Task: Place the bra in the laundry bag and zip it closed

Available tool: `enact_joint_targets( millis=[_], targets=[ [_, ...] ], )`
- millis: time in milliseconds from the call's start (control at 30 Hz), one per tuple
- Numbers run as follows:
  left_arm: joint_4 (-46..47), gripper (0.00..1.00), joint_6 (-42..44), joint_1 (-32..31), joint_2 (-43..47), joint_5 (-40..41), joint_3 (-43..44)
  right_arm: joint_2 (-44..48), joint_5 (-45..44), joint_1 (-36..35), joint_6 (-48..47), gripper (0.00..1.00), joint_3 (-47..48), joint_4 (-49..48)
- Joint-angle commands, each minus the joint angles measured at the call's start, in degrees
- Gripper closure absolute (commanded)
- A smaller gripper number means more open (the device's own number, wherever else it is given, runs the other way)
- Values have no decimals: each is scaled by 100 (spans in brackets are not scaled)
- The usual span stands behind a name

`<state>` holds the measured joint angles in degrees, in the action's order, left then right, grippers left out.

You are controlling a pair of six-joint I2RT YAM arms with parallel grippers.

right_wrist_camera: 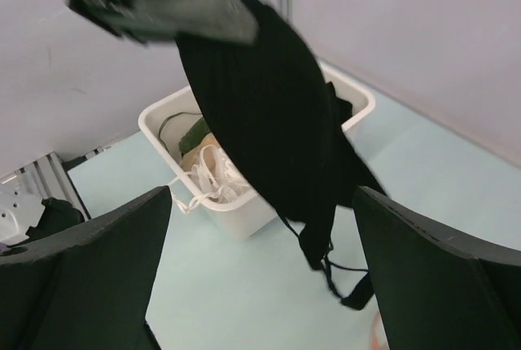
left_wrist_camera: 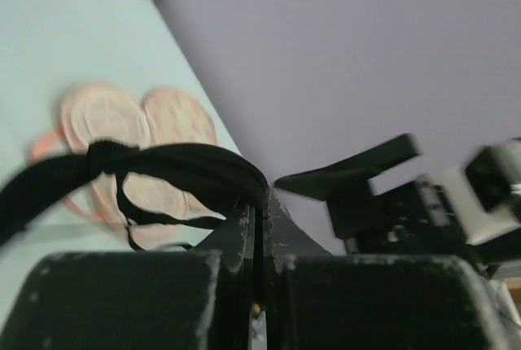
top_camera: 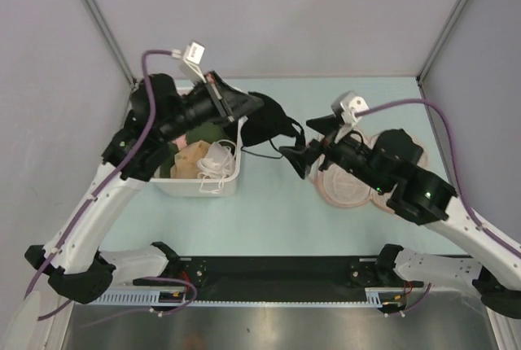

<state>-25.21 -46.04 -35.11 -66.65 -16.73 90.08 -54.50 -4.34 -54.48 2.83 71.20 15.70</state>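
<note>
Nearest us, the bag (top_camera: 346,191) lies open and unzipped under our right arm, whose gripper (top_camera: 295,160) is spread wide. Farther back, our left gripper (top_camera: 256,104) is clamped on the bra (top_camera: 273,126), which hangs aloft beside the bin (top_camera: 199,191) of other garments. Bagging and zipping are both left, and we judge the right arm blocks the bag.

Bra (right_wrist_camera: 269,122): black. Bag (left_wrist_camera: 106,118): beige-pink with a pink edge; any print is too blurred to confirm. Bin (right_wrist_camera: 244,216): white. Table (top_camera: 277,212): pale mint.
</note>
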Motion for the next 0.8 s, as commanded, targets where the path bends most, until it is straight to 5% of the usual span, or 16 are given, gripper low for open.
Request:
enact_joint_targets(
  millis=[0,367,600,700,733,767],
  targets=[
    [262,100,-1248,-557,319,1039,-464,448,-1112,-379,-889,0,-264,317],
    [254,100,-2813,-1261,-84,1348,-958,959,-919,-836,-1092,1,-1240,232],
    [254,100,-2858,-1647,-216,1444,-887,1072,-2920,-968,-1390,10,-1626,-847],
    [472,100,-2630,-1665,-295,1253,-940,1353,-3204,-959,-1434,60,-1750,-982],
    [639,97,-2490,-1665,-313,1156,-983,1433,-3248,-959,-1400,86,-1767,-921],
    [814,90,-2184,-1665,-339,1024,-1001,1520,-3301,-959,-1295,92,-1785,-729]
  ],
)
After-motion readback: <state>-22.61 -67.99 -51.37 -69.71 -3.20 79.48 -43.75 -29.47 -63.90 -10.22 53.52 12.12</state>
